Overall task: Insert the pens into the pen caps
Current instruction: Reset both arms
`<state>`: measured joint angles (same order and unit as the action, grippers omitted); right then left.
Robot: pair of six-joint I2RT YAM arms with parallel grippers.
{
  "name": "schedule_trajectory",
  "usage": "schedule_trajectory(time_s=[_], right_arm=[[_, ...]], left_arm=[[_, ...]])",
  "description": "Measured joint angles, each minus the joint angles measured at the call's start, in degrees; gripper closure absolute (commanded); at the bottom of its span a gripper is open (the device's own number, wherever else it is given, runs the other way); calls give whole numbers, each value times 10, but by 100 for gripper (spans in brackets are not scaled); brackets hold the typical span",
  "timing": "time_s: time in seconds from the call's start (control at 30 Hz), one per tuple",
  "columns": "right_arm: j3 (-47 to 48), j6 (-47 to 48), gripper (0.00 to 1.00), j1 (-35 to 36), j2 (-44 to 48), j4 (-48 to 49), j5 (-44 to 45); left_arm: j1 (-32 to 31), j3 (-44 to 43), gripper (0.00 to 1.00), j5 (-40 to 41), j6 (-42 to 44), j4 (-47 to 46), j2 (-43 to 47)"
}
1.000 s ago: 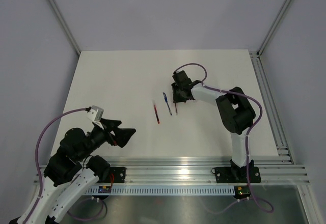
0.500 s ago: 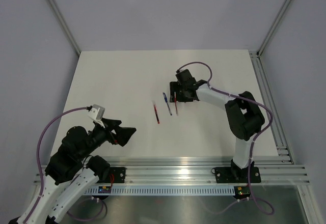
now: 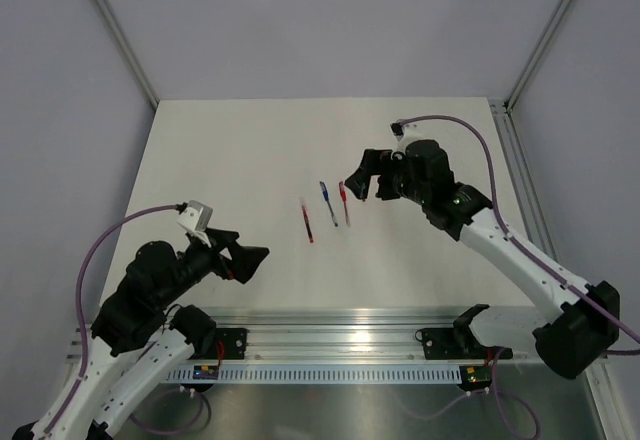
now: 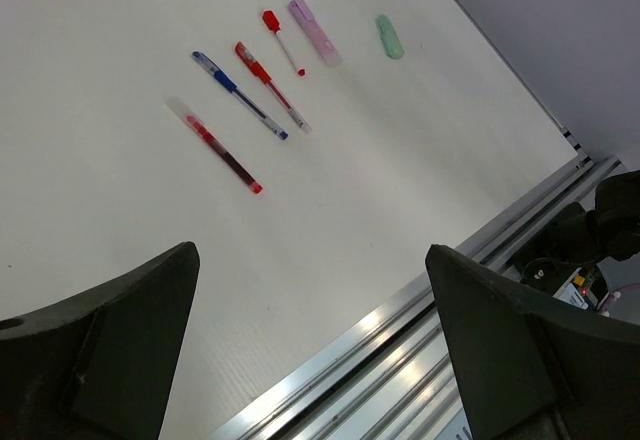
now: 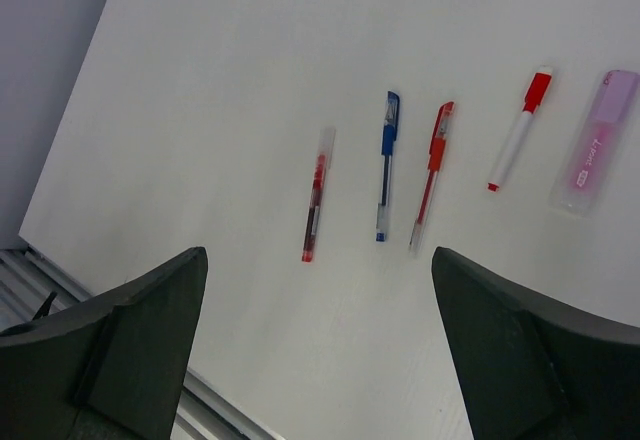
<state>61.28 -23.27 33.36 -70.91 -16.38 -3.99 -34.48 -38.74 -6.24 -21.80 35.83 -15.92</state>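
Three thin pens lie side by side mid-table: a clear one with red ink (image 3: 307, 222) (image 5: 315, 195) (image 4: 215, 145), a blue one (image 3: 328, 203) (image 5: 386, 165) (image 4: 240, 95) and a red one (image 3: 344, 203) (image 5: 432, 175) (image 4: 272, 86). Beyond them lie a short red-and-white pen (image 5: 520, 128) (image 4: 283, 42) and a thick pink pen (image 5: 595, 140) (image 4: 314, 32). A thick green one (image 4: 389, 36) shows in the left wrist view. No loose pen caps show. My right gripper (image 3: 362, 182) (image 5: 318, 253) hangs open above the table, right of the pens. My left gripper (image 3: 250, 258) (image 4: 310, 252) is open near the front left, holding nothing.
An aluminium rail (image 3: 350, 320) (image 4: 480, 260) runs along the table's near edge, and another (image 3: 530, 200) runs down the right side. Grey walls enclose the back and both sides. Purple cables (image 3: 100, 250) loop off each wrist.
My right gripper has opened, lifted and drawn back to the right, away from the red pen, which stays on the table. The left arm has barely moved.
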Motion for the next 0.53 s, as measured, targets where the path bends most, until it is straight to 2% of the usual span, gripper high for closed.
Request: schedule_trajectory(time_s=[0.33,0.53], right_arm=[[-179,-21,1,0,307,2,3],[-237,-39,0,0,426,24,28]], left_arm=[[0,-24,1,5,26,-38,-6],[0,-20,1,5,30,-42,-6]])
